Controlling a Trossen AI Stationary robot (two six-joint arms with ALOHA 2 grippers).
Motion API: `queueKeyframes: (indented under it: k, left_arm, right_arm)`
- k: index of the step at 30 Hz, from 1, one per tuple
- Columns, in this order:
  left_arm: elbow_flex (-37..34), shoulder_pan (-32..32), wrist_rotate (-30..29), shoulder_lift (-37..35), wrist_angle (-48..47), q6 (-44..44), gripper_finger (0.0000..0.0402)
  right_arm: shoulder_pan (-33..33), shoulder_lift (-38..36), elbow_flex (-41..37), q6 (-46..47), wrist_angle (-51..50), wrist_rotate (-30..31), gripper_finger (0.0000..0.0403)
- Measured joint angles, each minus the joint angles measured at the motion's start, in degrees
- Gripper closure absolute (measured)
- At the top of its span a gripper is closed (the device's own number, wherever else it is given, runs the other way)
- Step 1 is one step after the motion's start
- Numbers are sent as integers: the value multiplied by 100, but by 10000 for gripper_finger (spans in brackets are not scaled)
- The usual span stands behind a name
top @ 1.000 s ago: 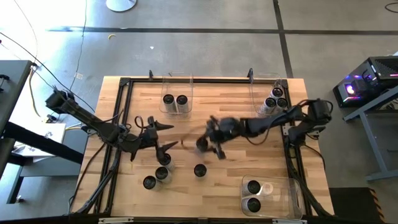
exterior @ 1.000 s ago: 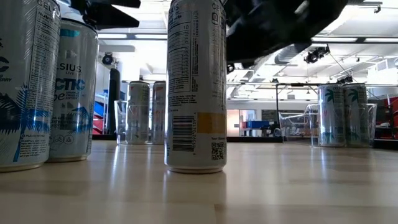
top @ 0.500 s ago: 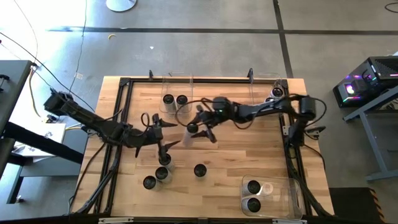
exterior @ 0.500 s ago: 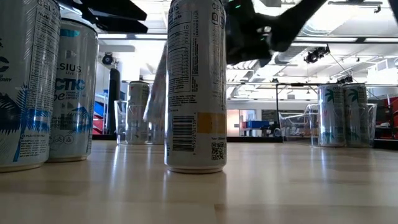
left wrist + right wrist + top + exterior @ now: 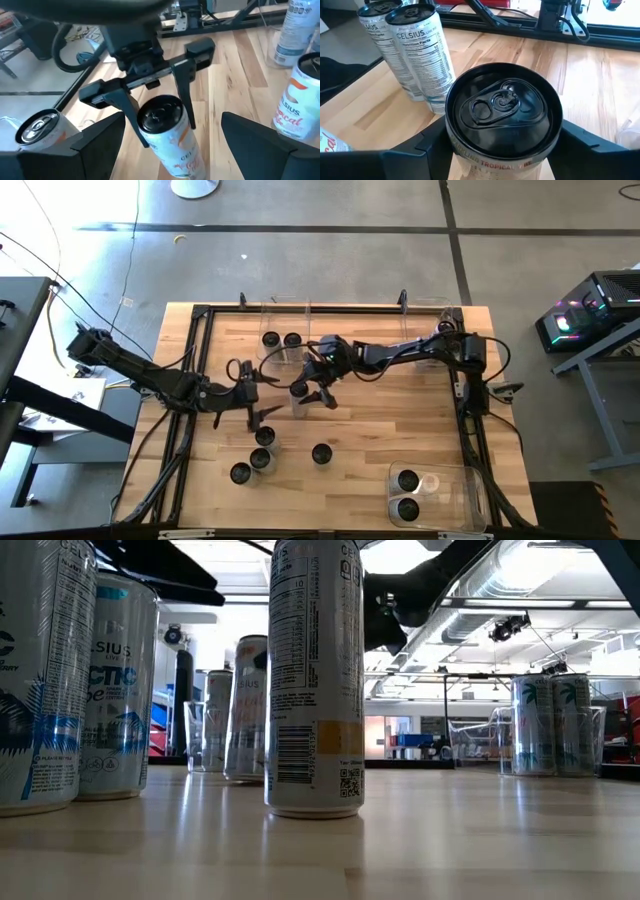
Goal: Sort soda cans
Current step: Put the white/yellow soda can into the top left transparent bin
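My right gripper (image 5: 301,390) reaches in from the table's right and is shut on a soda can (image 5: 298,388) with a black top (image 5: 502,107), at mid-table just near a clear bin. My left gripper (image 5: 262,396) stands open a little to the left of that can, pointing at it, with nothing between its fingers. Several loose soda cans stand upright on the wood nearer the front: two (image 5: 262,438) (image 5: 259,460) close under my left gripper, one (image 5: 240,473) beside them and one (image 5: 321,453) alone. My right gripper pinches the can's upper side wall (image 5: 184,126), just below the rim, between its two fingers (image 5: 131,110). The fingers come from the table's right, slanting down, one on each side of the can. The can stands upright; whether its base touches the table cannot be told.
A clear bin (image 5: 283,320) at the far edge holds two cans (image 5: 281,339). Another bin (image 5: 425,328) stands at the far right with cans, and a third (image 5: 445,495) at the near right holds two cans (image 5: 407,493). Black rails (image 5: 195,370) frame the table.
My right gripper has carried the can toward the table's left edge and somewhat toward the far edge, stopping just near the far bin. The can, which showed tilted on the way, now stands upright.
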Motion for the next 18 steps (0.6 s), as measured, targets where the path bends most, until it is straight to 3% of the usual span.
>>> queueKeyframes:
  k: [7, 11, 18]
  left_arm:
    - [1, -15, 306, 0, 16, 1, 78]
    - [0, -17, 503, 0, 23, -14, 78]
    - [-1, -18, 590, 29, 8, -74, 78]
  right_arm:
    - [2, 10, 2, 221, 81, 63, 73]
    - [7, -16, 2, 321, 232, 87, 64]
    - [70, -356, -3, 132, -137, 641, 62]
